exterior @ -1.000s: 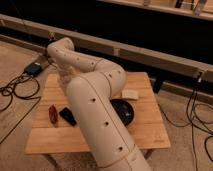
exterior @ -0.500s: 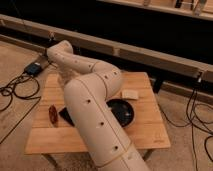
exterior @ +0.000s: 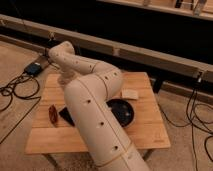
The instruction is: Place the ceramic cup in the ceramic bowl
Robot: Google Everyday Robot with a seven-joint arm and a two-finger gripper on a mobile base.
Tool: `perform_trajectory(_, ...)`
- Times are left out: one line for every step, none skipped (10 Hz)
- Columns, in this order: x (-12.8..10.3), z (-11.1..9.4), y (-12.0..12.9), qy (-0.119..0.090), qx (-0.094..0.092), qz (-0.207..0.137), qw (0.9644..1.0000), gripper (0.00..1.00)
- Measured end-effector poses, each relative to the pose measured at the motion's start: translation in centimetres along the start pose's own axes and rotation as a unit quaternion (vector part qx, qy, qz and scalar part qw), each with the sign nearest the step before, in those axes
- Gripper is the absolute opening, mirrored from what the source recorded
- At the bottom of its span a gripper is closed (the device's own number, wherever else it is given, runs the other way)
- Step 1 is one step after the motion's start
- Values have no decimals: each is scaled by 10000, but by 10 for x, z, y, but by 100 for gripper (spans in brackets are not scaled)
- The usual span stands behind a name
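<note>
Comparing with a second ago, I find little changed: the far joint of my arm (exterior: 63, 50) sits slightly lower in the view. Everything on the wooden table (exterior: 145, 135) lies where it lay.

My gripper (exterior: 65, 80) is down over the far-left part of the table, at the end of the short link that drops from that far joint. The thick near link crosses in front of it; my claw is slightly open and closing, but I cannot tell whether it has hold of anything. I cannot make out the ceramic cup anywhere, so I cannot say which way it points or how its long axis runs. The near end of my arm is cut off by the bottom edge of the view.

The ceramic bowl (exterior: 122, 114) stands on the table just right of my arm, toward the near-right side. It is upright with its mouth facing up, and being round it has no long axis. Its left edge is covered by my arm. Beyond it, near but apart, lies a small flat white block (exterior: 130, 93).

Left of my arm a black phone (exterior: 66, 116) lies flat, its right end hidden behind the arm. Just left of the phone lies a small reddish-brown object (exterior: 52, 113) — too blurred to name, its long axis roughly front to back.
</note>
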Motion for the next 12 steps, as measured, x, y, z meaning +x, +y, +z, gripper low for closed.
perform_trajectory(6, -4, -1, 67, -73, 67, 9999, 3)
perform_trajectory(9, -10, -2, 89, -130, 109, 9998, 0)
perform_trajectory(13, -18, -3, 110, -219, 156, 9996, 0)
perform_trajectory(18, -27, -5, 132, -335, 210, 9991, 0)
perform_trajectory(27, -38, -8, 158, -475, 272, 9984, 0)
perform_trajectory(35, -48, -13, 172, -574, 332, 9977, 0)
perform_trajectory(42, -55, -20, 179, -635, 389, 9971, 0)
perform_trajectory(54, -63, -31, 193, -684, 481, 9963, 0)
perform_trajectory(67, -71, -43, 210, -689, 577, 9957, 0)
perform_trajectory(77, -76, -52, 226, -673, 640, 9954, 0)
perform_trajectory(90, -84, -67, 221, -629, 739, 9950, 0)
perform_trajectory(101, -91, -78, 214, -590, 825, 9946, 0)
